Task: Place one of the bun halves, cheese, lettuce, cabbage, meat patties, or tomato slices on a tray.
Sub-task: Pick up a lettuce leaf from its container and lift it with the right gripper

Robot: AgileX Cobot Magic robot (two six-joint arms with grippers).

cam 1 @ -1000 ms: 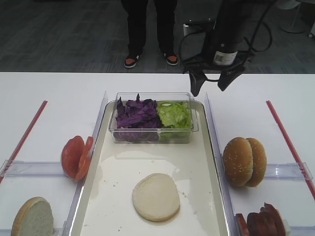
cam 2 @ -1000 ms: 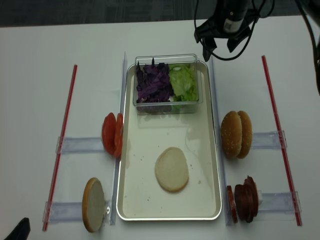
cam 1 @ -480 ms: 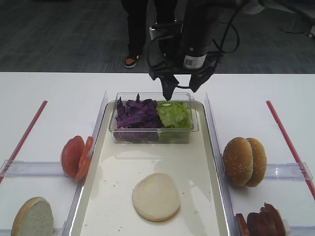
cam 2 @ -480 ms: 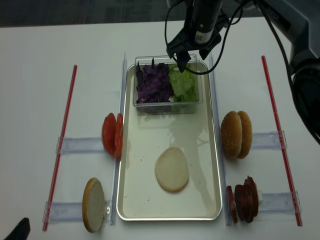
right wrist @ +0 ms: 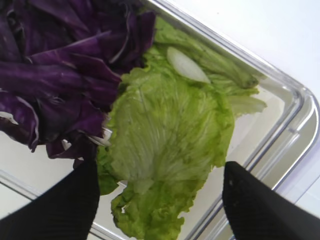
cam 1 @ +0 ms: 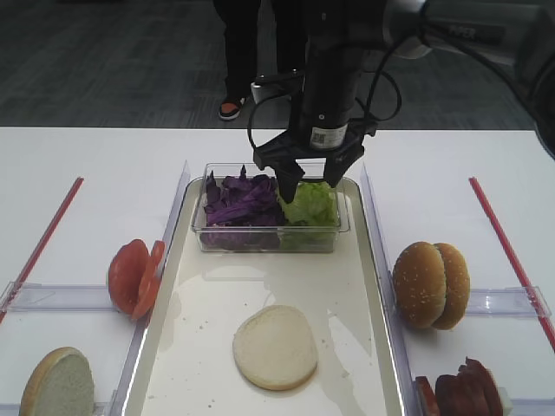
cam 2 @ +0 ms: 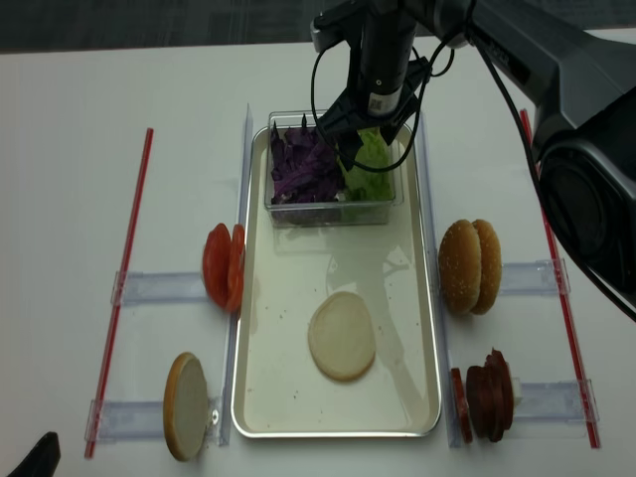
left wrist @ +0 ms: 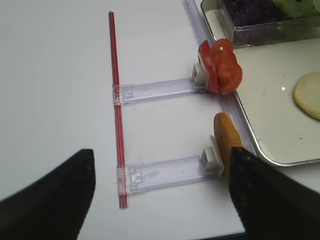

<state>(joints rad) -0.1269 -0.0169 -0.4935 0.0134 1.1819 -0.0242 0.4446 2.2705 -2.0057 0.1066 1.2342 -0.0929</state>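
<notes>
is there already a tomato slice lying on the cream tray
No, the long cream-white tray with the silvery rim holds only a pale round bun half and the clear plastic tub; the pinkish-red tomato slices stand outside its left edge.

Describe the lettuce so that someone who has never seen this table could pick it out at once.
Start at the long cream-white tray in the middle; a clear plastic tub sits at its far end. The lettuce fills the tub's right half, under the open right hand. It is light green and ruffled, unlike the dark purple cabbage beside it.

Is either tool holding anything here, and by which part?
Nothing is held. The right tool hangs open over the lettuce; the left tool is open and empty.
</notes>
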